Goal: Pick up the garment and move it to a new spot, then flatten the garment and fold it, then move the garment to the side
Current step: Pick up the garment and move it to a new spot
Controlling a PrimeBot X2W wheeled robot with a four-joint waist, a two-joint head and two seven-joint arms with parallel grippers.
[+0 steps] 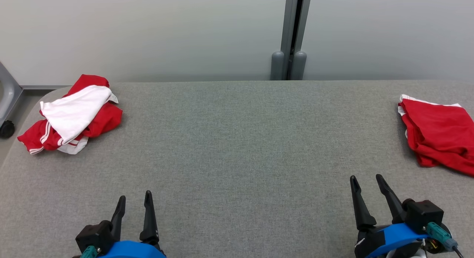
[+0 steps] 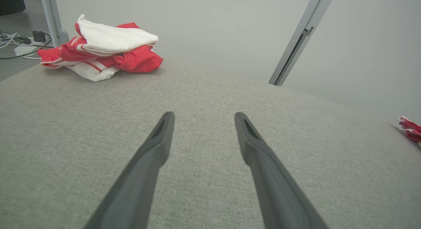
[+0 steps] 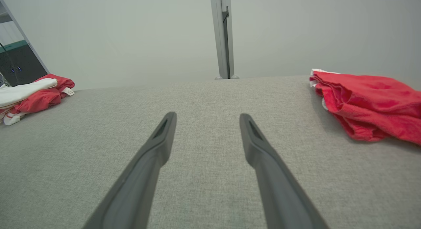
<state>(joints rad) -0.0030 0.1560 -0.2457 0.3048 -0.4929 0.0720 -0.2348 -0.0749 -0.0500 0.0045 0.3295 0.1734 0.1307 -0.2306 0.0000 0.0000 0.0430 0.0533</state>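
At the near edge of the desk (image 1: pixel 237 146), both tools rest low over the grey fabric surface, fingers pointing toward the far wall.

1. Left tool (image 1: pixel 135 195): released. In the left wrist view its two dark fingers (image 2: pixel 154 150) stand well apart, with bare desk fabric between them. Nothing is held.
2. Right tool (image 1: pixel 366 177): released. In the right wrist view the fingers (image 3: pixel 158 146) are spread likewise, with nothing between them. Nothing is held.
3. Red-and-white garment (image 1: pixel 74 113): crumpled in a heap at the far left corner of the desk. A white panel lies on top, and red cloth with white stripes shows beneath and around it. A small white label sticks out at its far right side. It lies well apart from the left tool.
4. Red garment (image 1: pixel 440 135): lies at the right edge of the desk, loosely folded and wrinkled, with a white trim along its far edge. Part of it runs out of the head view. It sits ahead and to the right of the right tool, not touching it.
5. Desk centre: bare fabric between the two garments.
6. Background: a pale wall with a grey vertical post (image 1: pixel 294 35) behind the far edge of the desk. The left wrist view shows cables (image 2: pixel 19 44) on the floor beyond the left corner.
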